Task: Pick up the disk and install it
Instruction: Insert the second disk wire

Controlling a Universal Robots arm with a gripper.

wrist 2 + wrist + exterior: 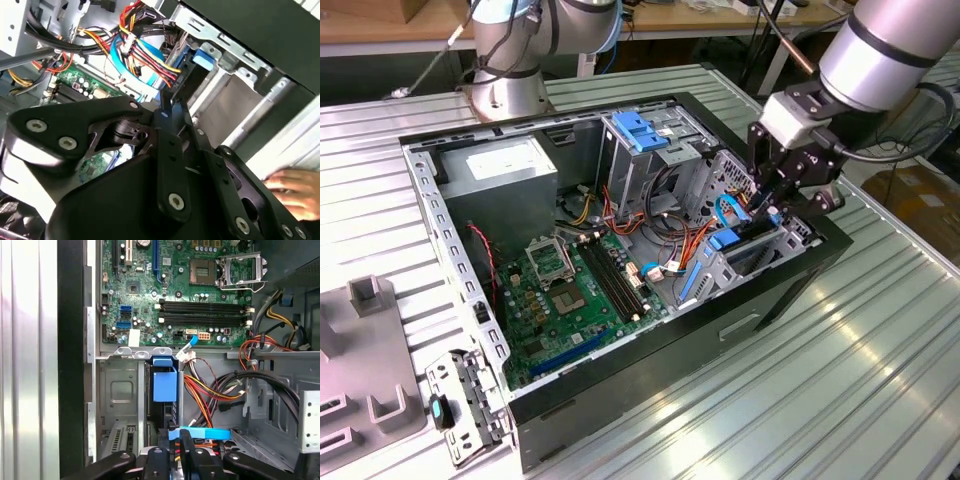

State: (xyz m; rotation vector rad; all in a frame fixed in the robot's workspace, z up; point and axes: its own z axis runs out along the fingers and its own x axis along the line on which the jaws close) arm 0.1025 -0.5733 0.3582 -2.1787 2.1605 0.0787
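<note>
We see the gripper (767, 205) lowered into the drive bay at the front corner of the open computer case (800, 285), on the exterior view's right. Of the disk (164, 386) we can make out mostly its blue plastic rail; it sits edge-on in the grey metal bay, right under the black fingers (186, 447), and its silver body and label are hidden, so we think, without being sure, that it is already slid into its slot. In the first wrist view the fingers stand close together over a flat blue cable (200, 432), but we cannot tell whether they pinch anything.

The motherboard (570, 290) is a green board with long black memory slots and a square metal socket frame. Bundles of red, yellow and orange wires (145, 47) curl across the case beside the bay. A grey power box (510, 170) with a white sticker fills the far corner, next to a metal cage (655, 150) topped by a blue plastic latch (635, 128). The case rests on a ribbed, shiny metal table (860, 360). In the second wrist view a hand (295, 190) shows at the edge.
</note>
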